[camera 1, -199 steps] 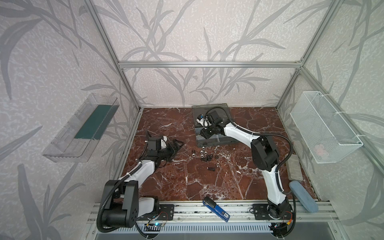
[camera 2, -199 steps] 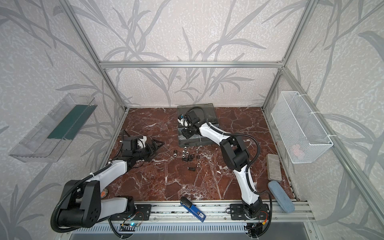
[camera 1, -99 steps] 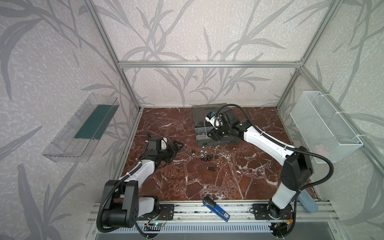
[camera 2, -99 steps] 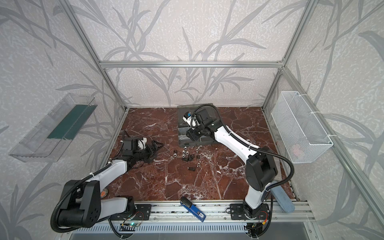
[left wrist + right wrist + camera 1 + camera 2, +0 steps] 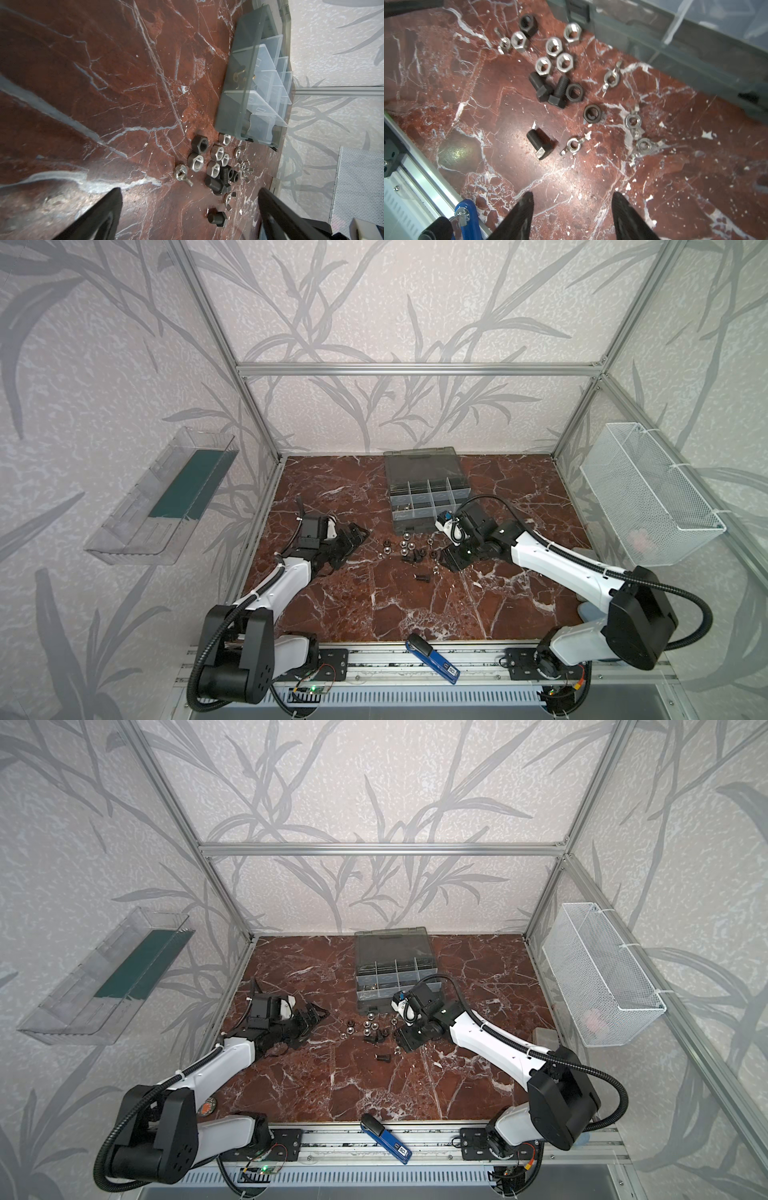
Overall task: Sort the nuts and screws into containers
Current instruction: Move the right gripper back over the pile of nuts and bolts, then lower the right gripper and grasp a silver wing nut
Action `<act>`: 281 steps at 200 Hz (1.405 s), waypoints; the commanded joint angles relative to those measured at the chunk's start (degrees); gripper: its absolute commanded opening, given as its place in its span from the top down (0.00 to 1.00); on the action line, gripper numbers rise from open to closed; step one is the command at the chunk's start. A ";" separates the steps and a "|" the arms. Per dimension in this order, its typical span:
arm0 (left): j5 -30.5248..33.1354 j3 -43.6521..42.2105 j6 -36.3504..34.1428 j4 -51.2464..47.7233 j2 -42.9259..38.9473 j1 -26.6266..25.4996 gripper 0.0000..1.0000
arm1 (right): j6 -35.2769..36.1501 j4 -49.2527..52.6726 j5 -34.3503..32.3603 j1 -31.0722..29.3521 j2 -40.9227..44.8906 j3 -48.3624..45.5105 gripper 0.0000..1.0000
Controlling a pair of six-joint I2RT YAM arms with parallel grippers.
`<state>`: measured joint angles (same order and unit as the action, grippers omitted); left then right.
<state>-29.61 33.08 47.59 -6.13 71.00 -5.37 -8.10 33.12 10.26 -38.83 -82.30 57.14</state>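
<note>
Pick step. Right gripper [image 5: 572, 195] parted, empty, beside loose nuts [image 5: 553, 46] in front of organiser case [image 5: 411, 526]. Left gripper [image 5: 190, 190] wide open, empty. Next: drop onto lone screw [image 5: 538, 143], pinch precisely.

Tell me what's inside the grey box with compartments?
The grey box holds small shiny bits in its left cells. Other cells look empty; the right arm hides one corner.
</note>
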 commanded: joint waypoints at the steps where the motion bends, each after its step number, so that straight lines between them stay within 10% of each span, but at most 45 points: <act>1: 3.88 2.31 -2.08 -4.52 -1.14 -0.99 0.01 | -4.87 -1.04 -1.03 -0.13 1.40 -1.86 0.38; 93: 12.71 5.18 -5.40 -11.78 -0.11 -4.72 0.01 | -15.48 -1.67 -8.23 -3.72 -5.12 -0.29 0.38; 281: 6.32 4.98 -5.48 -6.27 2.26 -4.83 0.01 | -28.06 -2.15 -11.79 -6.61 -20.00 7.57 0.61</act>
<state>-20.53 37.21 41.98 -14.96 72.51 -10.02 -35.53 31.35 -2.66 -45.17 -100.75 62.92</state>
